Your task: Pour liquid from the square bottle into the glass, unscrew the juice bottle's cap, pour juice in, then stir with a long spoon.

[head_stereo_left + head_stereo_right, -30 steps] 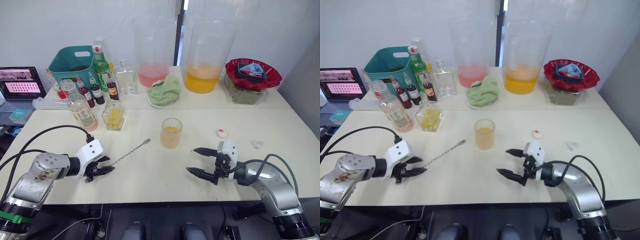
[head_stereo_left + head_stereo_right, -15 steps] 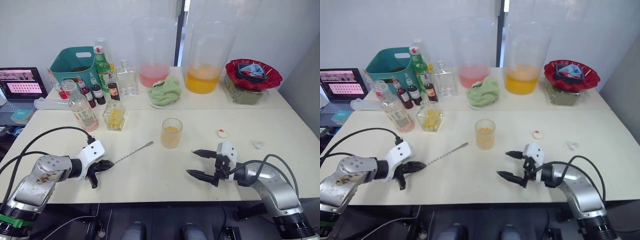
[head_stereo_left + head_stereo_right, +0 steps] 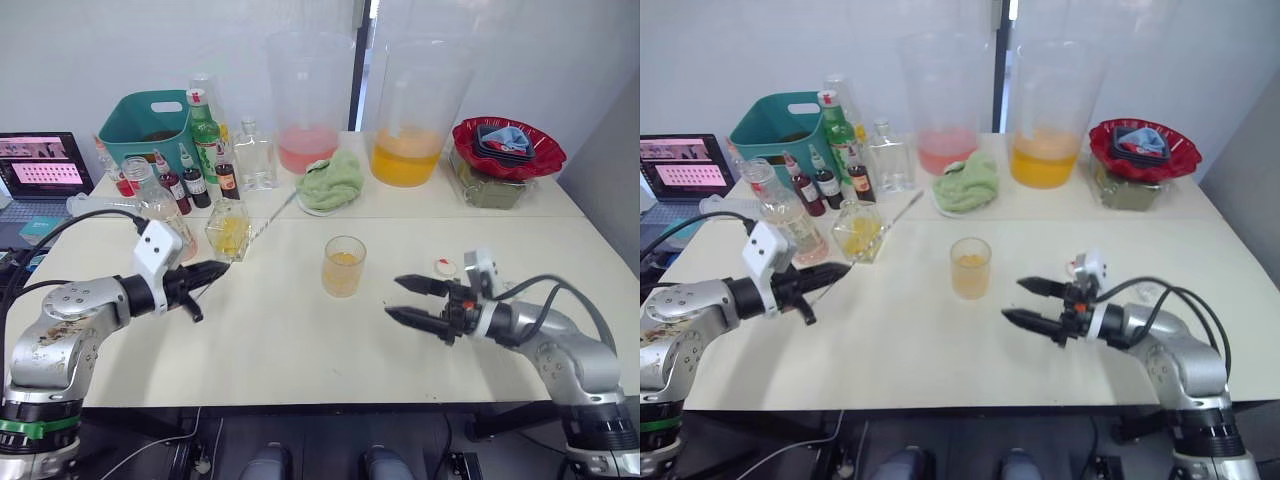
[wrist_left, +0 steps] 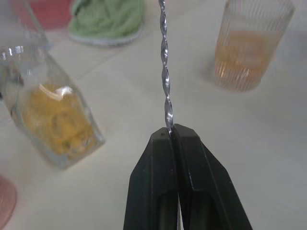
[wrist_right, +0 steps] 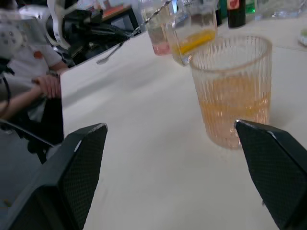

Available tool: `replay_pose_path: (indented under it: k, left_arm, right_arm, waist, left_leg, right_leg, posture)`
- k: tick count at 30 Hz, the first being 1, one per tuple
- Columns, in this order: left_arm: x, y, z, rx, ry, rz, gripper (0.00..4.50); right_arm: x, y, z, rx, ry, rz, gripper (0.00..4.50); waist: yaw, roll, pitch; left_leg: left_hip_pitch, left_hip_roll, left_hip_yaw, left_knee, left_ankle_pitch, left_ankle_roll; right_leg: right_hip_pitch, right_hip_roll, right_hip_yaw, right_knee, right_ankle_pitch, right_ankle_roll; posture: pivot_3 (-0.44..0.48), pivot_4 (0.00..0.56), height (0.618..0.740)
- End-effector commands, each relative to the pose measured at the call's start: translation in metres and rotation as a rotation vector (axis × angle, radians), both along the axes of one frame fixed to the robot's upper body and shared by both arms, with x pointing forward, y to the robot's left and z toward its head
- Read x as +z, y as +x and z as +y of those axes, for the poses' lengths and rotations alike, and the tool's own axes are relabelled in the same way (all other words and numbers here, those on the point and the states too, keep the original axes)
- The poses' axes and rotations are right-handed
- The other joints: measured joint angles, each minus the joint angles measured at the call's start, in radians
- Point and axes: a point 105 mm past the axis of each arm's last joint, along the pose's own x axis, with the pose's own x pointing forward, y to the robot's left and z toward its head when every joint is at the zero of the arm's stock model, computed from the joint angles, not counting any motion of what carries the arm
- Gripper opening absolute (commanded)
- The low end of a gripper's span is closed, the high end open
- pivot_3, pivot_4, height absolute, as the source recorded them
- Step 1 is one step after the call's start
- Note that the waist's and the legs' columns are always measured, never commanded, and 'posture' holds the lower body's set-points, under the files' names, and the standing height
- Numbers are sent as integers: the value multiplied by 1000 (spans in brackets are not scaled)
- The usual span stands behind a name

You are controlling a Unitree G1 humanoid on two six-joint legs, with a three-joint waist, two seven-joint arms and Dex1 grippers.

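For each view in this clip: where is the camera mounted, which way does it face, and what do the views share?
Head views: a stereo pair, looking down over the table, both arms showing.
Left wrist view: along the left gripper, shut on the long spoon.
Right wrist view: between the open right gripper fingers.
All four views show the glass.

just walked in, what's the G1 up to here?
The left tool is shut on the spoon, holding it partway along, above the table, its stem reaching past the square bottle. The glass already holds orange liquid mid-table. The juice bottle stands uncapped, its cap lying by the right tool, which is open and empty beside the glass. Stirring hasn't started.
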Motion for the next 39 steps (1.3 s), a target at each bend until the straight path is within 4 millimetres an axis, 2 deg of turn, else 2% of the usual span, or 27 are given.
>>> replay_pose_path:
  k: [1, 5, 9, 11, 16, 21, 26, 33, 39]
  left_arm:
    - [26, -6, -20, -40, -56, -112, 7]
    - [29, -13, -50, -97, -105, -136, 7]
    - [30, -15, -69, -122, -112, -142, 7]
    - [31, -15, -75, -130, -119, -142, 7]
    - [31, -16, -81, -150, -118, -133, 7]
    - [22, -23, -86, -177, -78, -110, 7]
    - [19, -25, -89, -186, -73, -102, 7]
    - [20, -22, -87, -178, -74, -106, 0]
    - [19, -22, -88, -177, -73, -108, 0]
  right_arm:
    - [36, -3, 4, 21, 158, -16, 4500]
    - [59, 7, 15, -19, 302, -7, 4500]
    - [76, 26, 26, -97, 469, 69, 4500]
    - [78, 30, 36, -96, 486, 101, 4500]
    - [77, 36, 52, -110, 461, 143, 4500]
    - [75, 37, 70, -89, 455, 175, 4500]
    - [76, 38, 80, -87, 474, 195, 4500]
    - [82, 37, 86, -81, 512, 200, 2308]
    - [82, 38, 87, -98, 508, 202, 175]
  waist:
    - [-2, 0, 0]
    - [-2, 0, 0]
    - [-6, 0, 0]
    - [-5, 0, 0]
    - [-3, 0, 0]
    - [-8, 0, 0]
    - [-9, 0, 0]
    - [-7, 0, 0]
    - [-10, 0, 0]
  left_leg:
    - [0, 0, 0, 0, 0, 0]
    - [0, 0, 0, -1, 0, 0]
    - [-1, 0, 0, -1, 0, 0]
    - [-1, -1, 0, -1, 0, 0]
    - [-3, -2, 1, 0, 0, 0]
    - [-4, -2, 3, 0, 1, -1]
    - [-6, -1, 3, 0, 1, -1]
    - [-6, -2, 3, 0, 1, -2]
    - [-6, -1, 3, 0, 1, -2]
  right_leg:
    - [0, 0, 0, 0, 0, 0]
    - [-1, 0, 1, 0, 0, 0]
    - [-2, 1, 1, 2, 0, 0]
    - [-3, 1, 1, 3, 0, 0]
    - [-7, 0, 2, 9, 0, 0]
    - [-11, 1, 3, 9, 0, 0]
    - [-14, 1, 4, 12, 0, -1]
    - [-14, 1, 4, 12, 0, -1]
    - [-14, 1, 4, 12, 0, -1]
  posture:
    - [0, 150, 740]
    - [0, 150, 740]
    - [0, 150, 740]
    - [0, 150, 740]
    - [0, 150, 740]
    - [0, 150, 740]
    - [0, 150, 740]
    - [0, 150, 740]
    - [0, 150, 740]
